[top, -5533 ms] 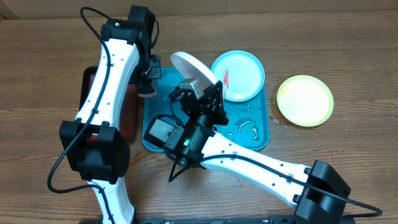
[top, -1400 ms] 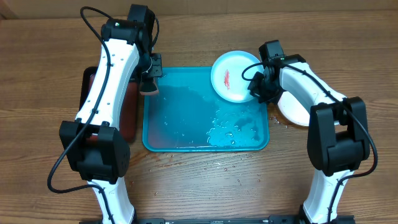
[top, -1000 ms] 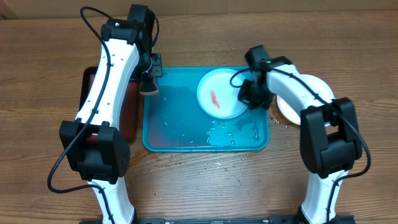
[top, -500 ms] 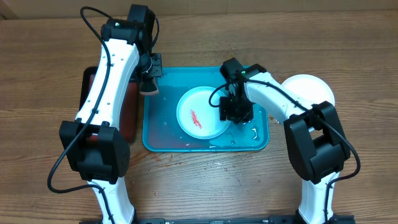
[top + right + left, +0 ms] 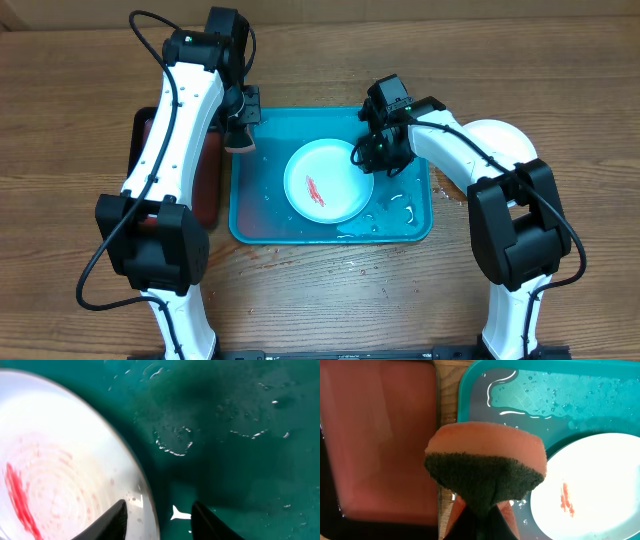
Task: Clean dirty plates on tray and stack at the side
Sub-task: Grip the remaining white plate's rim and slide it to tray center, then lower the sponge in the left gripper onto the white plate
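Well apart, right fingers (image 5: 116,519) astride plate (image 5: 65,470) rim.

Colours on the turquoise tray (image 5: 262,205)
A pale, near-white plate (image 5: 325,180) is marked with a red smear; a second plate (image 5: 505,140) is plain white. The sponge (image 5: 485,460) is salmon-orange over dark green, the small tray (image 5: 380,435) black-rimmed and red inside, the bench (image 5: 80,90) brown wood grain.
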